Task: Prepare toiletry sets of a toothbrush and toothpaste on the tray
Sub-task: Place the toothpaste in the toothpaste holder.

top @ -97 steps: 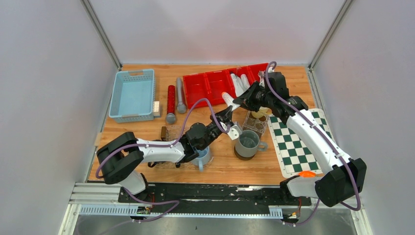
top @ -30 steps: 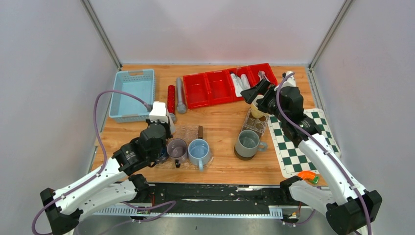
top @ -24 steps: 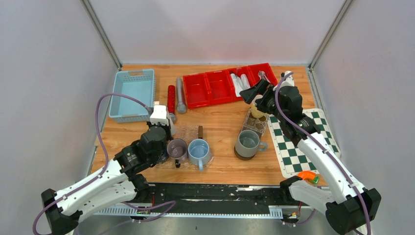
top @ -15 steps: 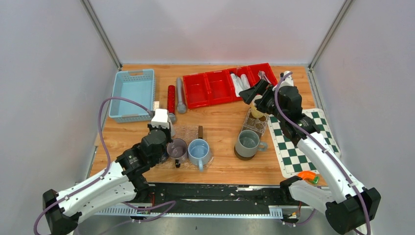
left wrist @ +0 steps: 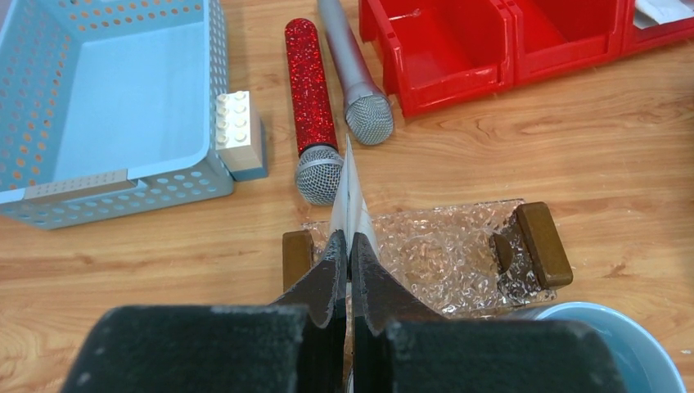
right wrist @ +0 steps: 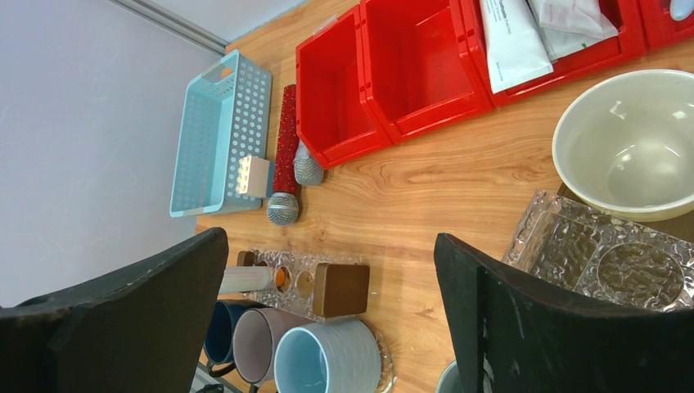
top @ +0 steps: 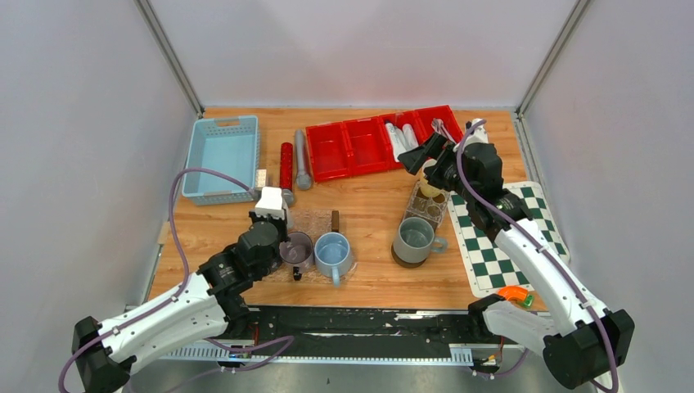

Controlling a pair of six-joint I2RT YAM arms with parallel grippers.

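Clear bubbled glass formed the brown-handled tray. The left claw, pressed together, pinched a flat white toothpaste edge-on above the tray's left end. The right wrist view showed more tubes in a red bin beyond the tray, print unreadable; the right claw stood spread, empty.

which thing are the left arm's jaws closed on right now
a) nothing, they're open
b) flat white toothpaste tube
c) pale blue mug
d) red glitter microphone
b, since the left wrist view shows the left gripper with its jaws pinched shut on the thin edge of a flat white toothpaste tube.
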